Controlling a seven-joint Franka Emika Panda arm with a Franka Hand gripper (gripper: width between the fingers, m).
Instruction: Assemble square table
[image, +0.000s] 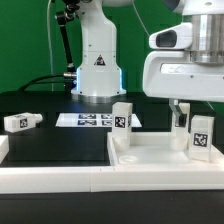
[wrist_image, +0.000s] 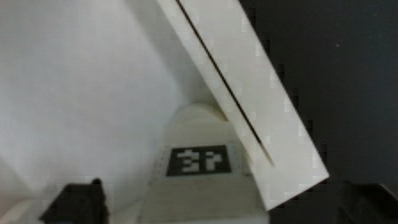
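The white square tabletop lies flat at the exterior view's right front. One tagged white leg stands at its far left corner. A second tagged leg stands at its right side. My gripper hangs just behind and above this second leg. In the wrist view the leg shows its tag between my dark fingers, with the slab behind it. A gap shows between finger and leg, so my gripper is open. A third leg lies on the table at the left.
The marker board lies flat before the robot base. A long white rail edges the front of the black work surface. A green wall stands behind.
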